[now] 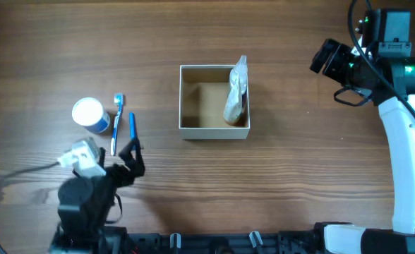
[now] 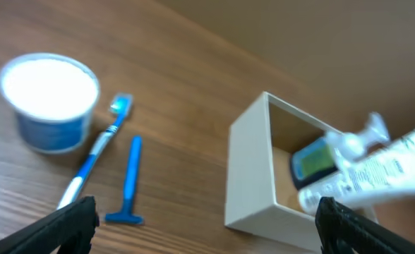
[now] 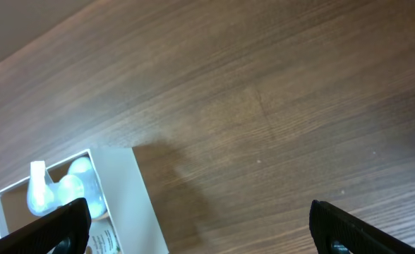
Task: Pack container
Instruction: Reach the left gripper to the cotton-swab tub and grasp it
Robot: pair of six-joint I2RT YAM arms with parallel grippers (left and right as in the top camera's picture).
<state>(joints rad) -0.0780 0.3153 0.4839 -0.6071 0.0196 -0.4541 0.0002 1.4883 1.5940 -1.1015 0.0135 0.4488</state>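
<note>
- Jar (image 1: 89, 114), toothbrush (image 1: 116, 121) and razor (image 1: 132, 125) wait at 9 o'clock from the box (image 1: 214, 131), not packed yet.
- My left gripper (image 1: 128, 162) hangs by them, jaws wide open, empty.
- The box sits mid-table with a tube (image 1: 236, 92) and a pump bottle inside.
- My right gripper (image 1: 325, 58), at 2 o'clock, is open and empty.

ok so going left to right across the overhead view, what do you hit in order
white-lidded blue jar → toothbrush → blue razor → cardboard box → right gripper
</note>
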